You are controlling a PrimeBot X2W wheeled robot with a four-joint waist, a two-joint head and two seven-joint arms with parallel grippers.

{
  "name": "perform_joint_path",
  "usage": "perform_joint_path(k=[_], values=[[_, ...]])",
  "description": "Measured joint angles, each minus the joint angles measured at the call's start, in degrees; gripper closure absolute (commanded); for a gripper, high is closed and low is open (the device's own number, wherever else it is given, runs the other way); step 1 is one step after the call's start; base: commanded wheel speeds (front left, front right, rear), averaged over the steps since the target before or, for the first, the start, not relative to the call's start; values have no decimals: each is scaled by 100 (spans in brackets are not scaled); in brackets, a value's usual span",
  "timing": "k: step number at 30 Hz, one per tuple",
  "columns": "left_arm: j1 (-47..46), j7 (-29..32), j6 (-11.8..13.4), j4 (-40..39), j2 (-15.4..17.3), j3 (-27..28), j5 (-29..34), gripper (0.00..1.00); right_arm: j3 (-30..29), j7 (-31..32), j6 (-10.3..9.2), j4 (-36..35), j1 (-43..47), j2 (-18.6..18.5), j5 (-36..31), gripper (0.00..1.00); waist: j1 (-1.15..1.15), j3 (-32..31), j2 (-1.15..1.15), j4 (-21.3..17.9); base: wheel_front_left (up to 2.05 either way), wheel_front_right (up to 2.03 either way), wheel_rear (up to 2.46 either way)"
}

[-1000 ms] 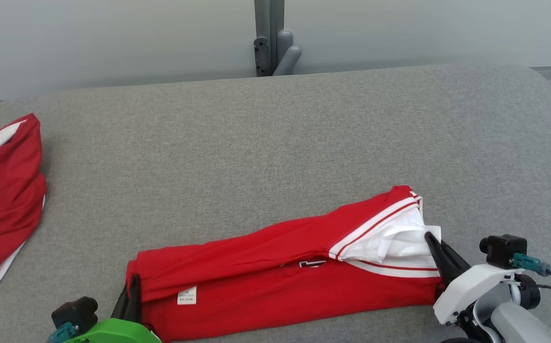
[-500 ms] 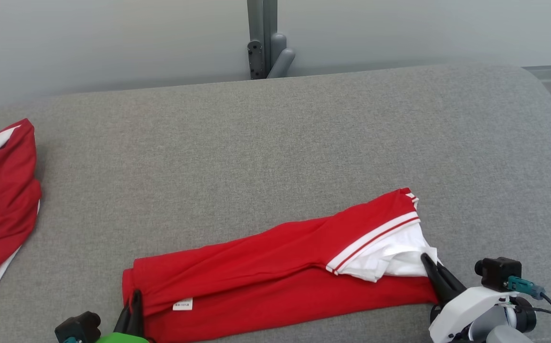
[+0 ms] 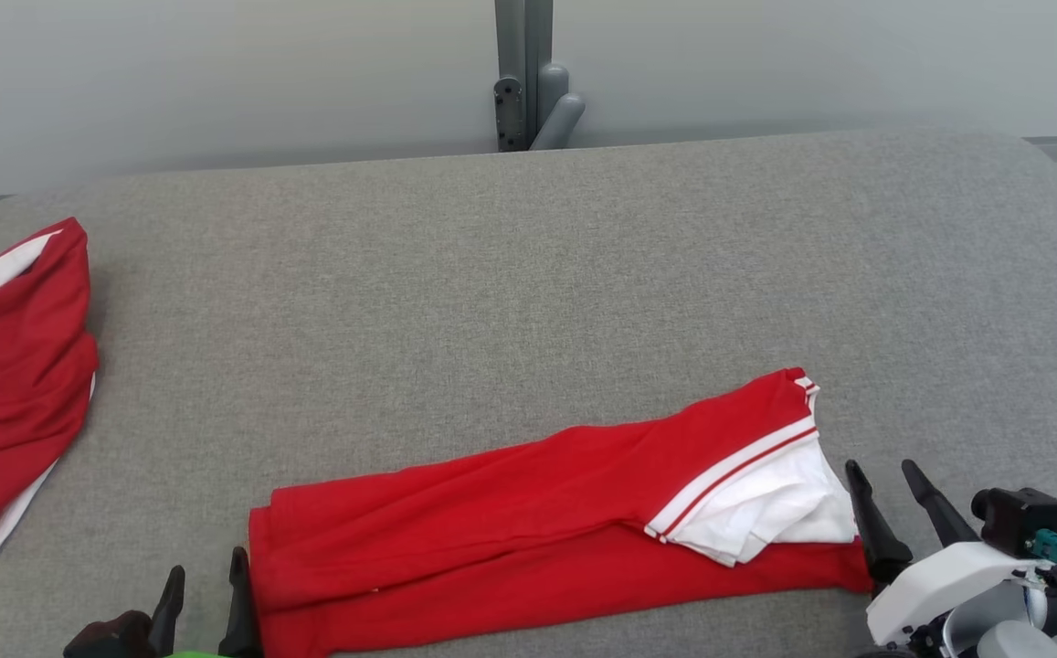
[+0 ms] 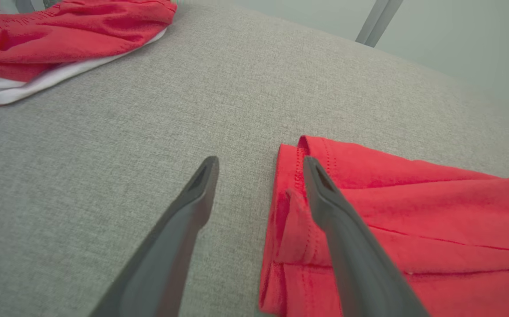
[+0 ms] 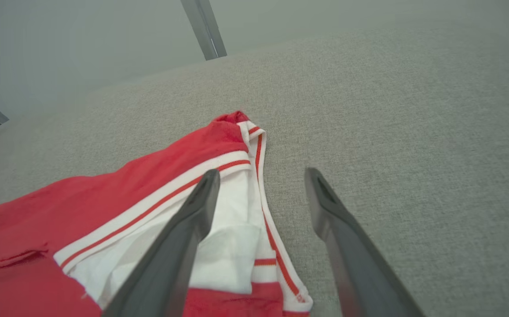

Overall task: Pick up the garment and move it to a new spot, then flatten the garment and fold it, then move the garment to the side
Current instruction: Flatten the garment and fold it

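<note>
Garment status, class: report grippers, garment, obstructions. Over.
Left gripper open at hem end. Right gripper open at striped end. Garment folded, lying free. Second red garment far left.

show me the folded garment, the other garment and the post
folded garment (image 3: 491, 512), head view, red middle fold
other garment (image 3: 7, 384), head view, red centre
post (image 3: 523, 37), head view, upright part

A grey fabric surface bears the folded red garment (white-trimmed) and another red cloth.
</note>
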Motion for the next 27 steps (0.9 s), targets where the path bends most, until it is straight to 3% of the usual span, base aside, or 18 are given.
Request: perform_joint_path(k=[6,18,27], values=[[144,0,54,-186,-9,-27,120,0,-98,0,0,101,-3,145,-344,0,0,-40,0,84,0,0,0],[115,0,142,-198,-21,-320,44,0,68,420,0,1539,-970,214,-843,0,0,150,2,371,0,0,0],[108,0,182,-205,-21,-324,44,0,242,858,1,2238,-1284,290,-666,0,0,239,1,536,0,0,0]])
